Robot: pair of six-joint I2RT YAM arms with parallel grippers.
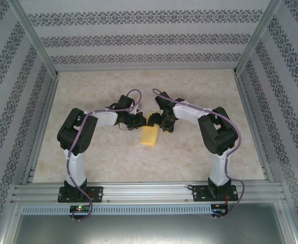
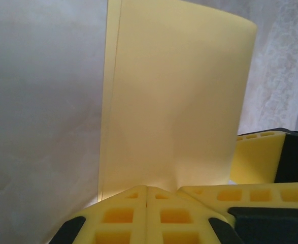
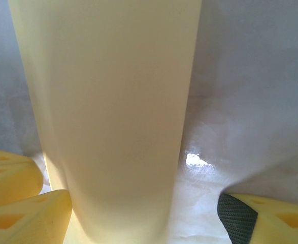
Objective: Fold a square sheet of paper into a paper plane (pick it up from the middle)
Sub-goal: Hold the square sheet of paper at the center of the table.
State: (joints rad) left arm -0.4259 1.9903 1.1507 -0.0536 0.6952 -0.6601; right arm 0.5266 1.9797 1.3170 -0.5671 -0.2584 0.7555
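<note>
Square sheet of paper [image 1: 149,136]: folded over on itself, lying over the centre of the table [image 1: 98,157]. Left gripper [image 2: 146,189]: just left of table centre, fingers pressed together, pinching the sheet's end. Right gripper [image 1: 161,122]: just right of table centre, fingers spread wide, sheet running between them.

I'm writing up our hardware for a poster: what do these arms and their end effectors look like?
The left arm and right arm have white link shells with black joint housings on black base plates. A purple cable loops along each. The end effector fingers are yellow, moulded with square recesses, with dark textured pads.
</note>
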